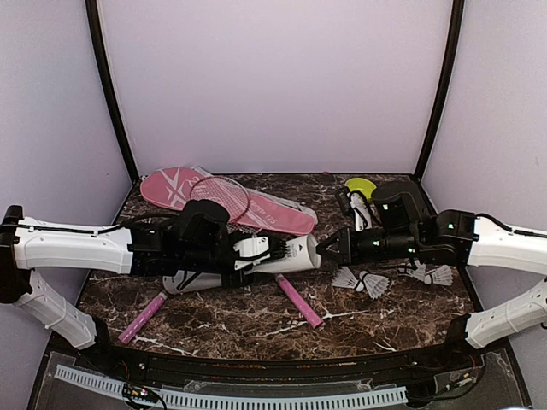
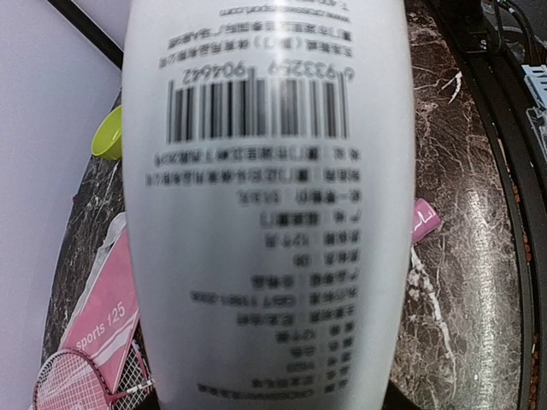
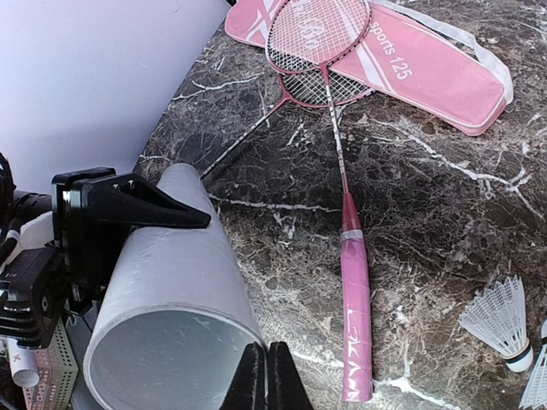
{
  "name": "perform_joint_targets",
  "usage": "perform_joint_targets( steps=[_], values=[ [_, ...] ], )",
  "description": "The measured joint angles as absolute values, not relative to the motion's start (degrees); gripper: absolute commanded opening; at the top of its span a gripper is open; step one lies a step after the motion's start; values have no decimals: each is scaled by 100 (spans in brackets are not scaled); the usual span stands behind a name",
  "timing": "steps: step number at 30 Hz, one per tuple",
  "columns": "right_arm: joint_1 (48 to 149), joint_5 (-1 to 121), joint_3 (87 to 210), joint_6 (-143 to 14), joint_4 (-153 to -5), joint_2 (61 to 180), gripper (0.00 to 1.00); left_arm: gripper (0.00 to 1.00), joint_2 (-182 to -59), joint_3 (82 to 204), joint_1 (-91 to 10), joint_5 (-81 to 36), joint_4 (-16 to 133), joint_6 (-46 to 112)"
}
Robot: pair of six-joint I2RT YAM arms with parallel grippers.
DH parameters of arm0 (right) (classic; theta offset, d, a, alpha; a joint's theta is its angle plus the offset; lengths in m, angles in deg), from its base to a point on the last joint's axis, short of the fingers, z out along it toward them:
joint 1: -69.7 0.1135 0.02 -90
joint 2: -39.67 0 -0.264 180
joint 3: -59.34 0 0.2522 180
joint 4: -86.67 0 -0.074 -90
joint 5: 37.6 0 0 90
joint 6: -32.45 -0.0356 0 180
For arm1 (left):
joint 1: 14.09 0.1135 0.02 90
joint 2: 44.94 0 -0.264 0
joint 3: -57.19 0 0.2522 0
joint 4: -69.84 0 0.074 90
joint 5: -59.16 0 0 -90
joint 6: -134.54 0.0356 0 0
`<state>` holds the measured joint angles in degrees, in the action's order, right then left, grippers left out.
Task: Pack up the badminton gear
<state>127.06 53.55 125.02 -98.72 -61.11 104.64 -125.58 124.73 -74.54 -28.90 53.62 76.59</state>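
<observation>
The tube [image 1: 291, 254] lies level over the middle of the surface [image 1: 256, 329], grasped by the left jaws, with its lidded end facing right. The right jaws are clenched on the lid's edge, tips just at that rim. The rackets [image 1: 299, 301] rest their heads on the cover [image 1: 167, 190] near the far left corner. Shuttlecocks [image 1: 359, 280] lie toward the right edge.

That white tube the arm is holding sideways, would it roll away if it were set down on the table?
Probably yes: the tube is round and smooth-sided, so lying flat on the polished marble table it would likely roll. It looks hollow and thin-walled at its lidded end, so likely light and perhaps easy to dent.
</observation>
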Motion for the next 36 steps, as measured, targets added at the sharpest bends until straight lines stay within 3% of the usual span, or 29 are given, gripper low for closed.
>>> perform_joint_targets(
  steps=[25, 36],
  values=[
    [12330, 4518, 12449, -10007, -5377, 10060, 0, 51, -12501, 12491, -7137, -3316, 4850, 7677],
    [10737, 4428, 13094, -9500, -4984, 11609, 0, 52, -11299, 12401, -6250, -2919, 5171, 7371]
  ],
)
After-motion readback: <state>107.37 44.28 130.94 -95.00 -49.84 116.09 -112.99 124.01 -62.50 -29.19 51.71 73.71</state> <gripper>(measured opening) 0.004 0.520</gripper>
